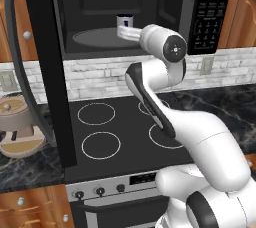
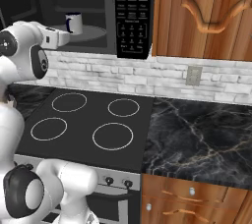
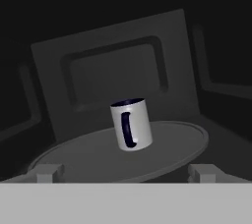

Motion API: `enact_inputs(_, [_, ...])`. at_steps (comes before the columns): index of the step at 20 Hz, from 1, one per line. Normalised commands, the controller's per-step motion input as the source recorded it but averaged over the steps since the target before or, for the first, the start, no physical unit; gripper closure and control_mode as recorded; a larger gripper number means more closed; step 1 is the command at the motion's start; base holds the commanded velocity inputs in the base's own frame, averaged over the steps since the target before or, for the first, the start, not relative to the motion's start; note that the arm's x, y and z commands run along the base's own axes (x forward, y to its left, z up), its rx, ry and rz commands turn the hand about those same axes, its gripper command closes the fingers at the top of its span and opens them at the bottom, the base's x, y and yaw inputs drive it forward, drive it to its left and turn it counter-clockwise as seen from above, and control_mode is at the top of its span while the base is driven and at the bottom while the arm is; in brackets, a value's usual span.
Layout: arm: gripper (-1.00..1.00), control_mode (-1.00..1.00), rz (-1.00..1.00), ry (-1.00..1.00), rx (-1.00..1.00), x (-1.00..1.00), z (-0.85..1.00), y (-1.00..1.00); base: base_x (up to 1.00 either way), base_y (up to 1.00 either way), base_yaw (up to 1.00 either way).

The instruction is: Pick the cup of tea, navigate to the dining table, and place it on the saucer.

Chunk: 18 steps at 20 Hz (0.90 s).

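Observation:
The cup of tea (image 3: 131,124) is a pale mug with a dark navy rim and handle. It stands upright on the round grey turntable (image 3: 172,154) inside the open microwave, with its handle facing the hand camera. The cup (image 1: 126,22) shows just beyond my hand in the left base view, and the cup (image 2: 73,22) appears again in the right base view. My gripper (image 3: 127,174) is open at the microwave's mouth, pointing at the cup and a short way in front of it, with nothing between its fingers. The dining table and the saucer are out of view.
The microwave door (image 1: 47,72) hangs open on the left, beside the arm. Its keypad panel (image 2: 132,12) is right of the cavity. Below lie a black cooktop (image 1: 115,132) and the dark marbled counter (image 2: 197,134). A tan appliance (image 1: 15,122) stands on the left counter.

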Motion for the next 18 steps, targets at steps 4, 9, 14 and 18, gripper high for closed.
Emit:
enact_inputs(4, [-1.00, -1.00, 0.01, 0.03, 0.00, 0.13, 0.00, -0.05, 0.00, 0.00, 0.00])
enact_inputs(9, [-1.00, -1.00, 0.00, 0.12, 0.00, 0.36, 0.00, 0.00, 0.00, 0.00, 0.00])
enact_inputs(14, [-1.00, -1.00, 0.00, 0.11, 0.00, 0.40, 0.00, 0.01, 0.00, 0.00, 0.00])
enact_inputs(18, [-1.00, -1.00, 0.00, 0.02, 0.00, 0.23, 0.03, 0.01, 0.00, 0.00, 0.00])
